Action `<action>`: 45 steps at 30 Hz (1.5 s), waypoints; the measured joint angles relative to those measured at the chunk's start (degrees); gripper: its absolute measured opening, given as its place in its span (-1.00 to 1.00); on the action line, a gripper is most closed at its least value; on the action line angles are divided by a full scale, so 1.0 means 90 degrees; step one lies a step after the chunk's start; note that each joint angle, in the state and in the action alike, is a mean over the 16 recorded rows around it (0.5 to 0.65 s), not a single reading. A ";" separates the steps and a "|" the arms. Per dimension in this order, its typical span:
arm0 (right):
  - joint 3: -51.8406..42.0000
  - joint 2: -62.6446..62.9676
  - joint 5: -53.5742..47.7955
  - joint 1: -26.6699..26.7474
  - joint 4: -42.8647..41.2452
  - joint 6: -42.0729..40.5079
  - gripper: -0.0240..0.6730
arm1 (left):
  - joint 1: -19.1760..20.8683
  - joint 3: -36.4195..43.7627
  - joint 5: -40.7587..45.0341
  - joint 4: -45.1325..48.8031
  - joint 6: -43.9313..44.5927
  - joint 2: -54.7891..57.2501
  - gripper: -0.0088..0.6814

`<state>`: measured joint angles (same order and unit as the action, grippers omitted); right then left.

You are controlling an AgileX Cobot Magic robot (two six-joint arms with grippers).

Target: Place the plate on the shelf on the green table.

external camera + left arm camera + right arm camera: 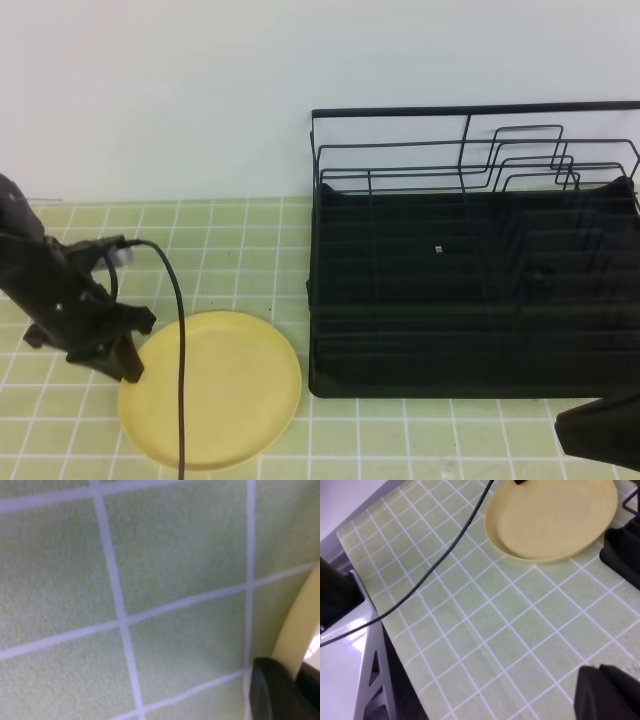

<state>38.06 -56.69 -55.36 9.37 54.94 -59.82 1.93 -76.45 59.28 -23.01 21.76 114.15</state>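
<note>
At the left rim of the plate [215, 388], the left gripper [128, 368] is seen lowered, its dark fingers clamped on the plate's edge; in the left wrist view one black fingertip [275, 690] is pressed against the pale-yellow rim [300, 625], with tiles filling the remainder of that view. A black cable [180, 350] is draped from the arm across the plate. The plate itself is laid flat on the green table [250, 240], just beside the lower left corner of the shelf [470, 290] but apart from it. The shelf, a black wire rack with a tray base and bent-wire dividers under a top rail, is set to the right against a white wall. The right gripper [607, 695] is held low near the front right of the table, well apart from the plate, its jaws drawn together on nothing. A small pale tag [439, 249] is visible on the rack's tray, but nothing on it can be read.
</note>
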 joint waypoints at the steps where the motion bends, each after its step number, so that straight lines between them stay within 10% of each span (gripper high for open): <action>1: 0.0000 0.0000 0.0000 0.0000 0.0000 0.0000 -0.94 | 0.0000 -0.0040 0.0038 -0.0002 0.0001 -0.0034 -0.97; 19: 0.0000 0.0000 -0.0004 0.0000 0.0011 0.0000 -0.94 | 0.0000 -0.1271 0.0954 0.0543 -0.0403 -0.1487 -0.97; 30: 0.0000 0.0000 0.0159 0.0000 0.0801 0.0002 -0.94 | -0.0062 -0.1743 0.1290 -0.0910 -0.0405 -0.2427 -0.97; 45: 0.0057 -0.0129 0.1063 0.0000 0.2650 0.0289 -0.57 | -0.1514 -0.1749 0.1210 -0.1147 -0.0891 -0.2591 -0.97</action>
<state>38.58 -57.85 -45.79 9.37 78.78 -57.22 -11.69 -92.19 70.17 -33.34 13.74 90.83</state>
